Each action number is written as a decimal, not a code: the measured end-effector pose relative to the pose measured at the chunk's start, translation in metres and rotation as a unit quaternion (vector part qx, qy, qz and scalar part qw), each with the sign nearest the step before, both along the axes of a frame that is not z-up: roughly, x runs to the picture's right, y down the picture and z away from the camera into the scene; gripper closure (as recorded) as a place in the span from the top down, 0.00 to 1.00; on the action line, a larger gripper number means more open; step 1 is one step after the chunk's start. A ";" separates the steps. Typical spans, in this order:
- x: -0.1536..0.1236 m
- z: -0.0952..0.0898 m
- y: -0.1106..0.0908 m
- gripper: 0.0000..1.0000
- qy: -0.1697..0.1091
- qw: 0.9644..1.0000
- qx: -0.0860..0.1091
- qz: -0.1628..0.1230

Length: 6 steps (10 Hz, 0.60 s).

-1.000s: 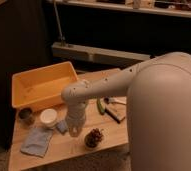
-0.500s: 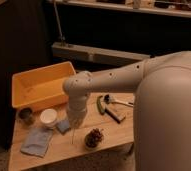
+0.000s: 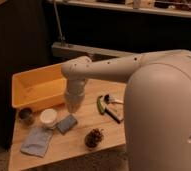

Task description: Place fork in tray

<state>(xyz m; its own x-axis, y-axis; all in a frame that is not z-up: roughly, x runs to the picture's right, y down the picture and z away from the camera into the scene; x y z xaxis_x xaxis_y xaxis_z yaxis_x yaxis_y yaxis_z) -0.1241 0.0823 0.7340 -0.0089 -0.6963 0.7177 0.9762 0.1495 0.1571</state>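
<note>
The yellow-orange tray [image 3: 38, 88] stands on the left rear of the wooden table. My gripper [image 3: 73, 107] hangs at the end of the white arm and points down. It is just off the tray's front right corner, above the table and a small blue-grey pad [image 3: 66, 123]. A brush-like tool with a black head and a pale handle lies right of the gripper, beside the green-tipped tool [image 3: 100, 104] and partly behind my arm's body. I see nothing clearly held in the gripper.
A white cup [image 3: 49, 117] and a small dark cup [image 3: 25, 115] stand in front of the tray. A folded blue cloth [image 3: 37, 141] lies at the front left, a pine cone [image 3: 94, 138] at the front middle, and a dark flat bar [image 3: 114, 115] to the right.
The arm and gripper have risen and moved back from low over the table toward the tray's front right corner.
</note>
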 end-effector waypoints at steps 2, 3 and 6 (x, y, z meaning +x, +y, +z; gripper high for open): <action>-0.007 0.003 -0.043 0.00 -0.005 1.000 0.018 0.002; -0.018 0.007 -0.067 0.00 -0.013 0.999 0.031 0.011; -0.053 0.030 -0.129 0.00 -0.039 0.996 0.053 0.061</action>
